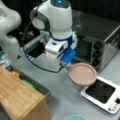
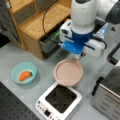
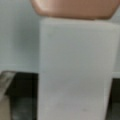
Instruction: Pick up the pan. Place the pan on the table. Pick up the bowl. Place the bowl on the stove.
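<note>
In a front view, the end effector (image 1: pixel 65 65) sat at the bottom of the white arm, closed on the short handle of the pan (image 1: pixel 82 74). The dusty-pink pan hung level in the air, its near-right edge over the far-left corner of the stove (image 1: pixel 102 94), clear of the black glass. A steel toaster oven (image 1: pixel 102 48) with knobs stood behind the stove at the view's right. A wooden board (image 1: pixel 18 96) filled the lower left, and the rim of the bowl (image 1: pixel 75 117) showed at the bottom edge. The grey tabletop (image 1: pixel 62 95) lay bare between them.

In a front view from the opposite side, the end effector (image 2: pixel 78 57) gripped the pan's (image 2: pixel 68 72) handle at its top edge. The pan overlapped the stove's (image 2: pixel 59 100) far edge. The teal bowl (image 2: pixel 24 72) rested on the tabletop (image 2: pixel 42 82) well to the left, with an orange, carrot-like item (image 2: pixel 24 75) inside. A wooden shelf unit (image 2: pixel 40 22) stood at the upper left.

In the wrist view, a white gripper finger filled the middle, with the pan's (image 3: pixel 75 8) pink body at the top.
</note>
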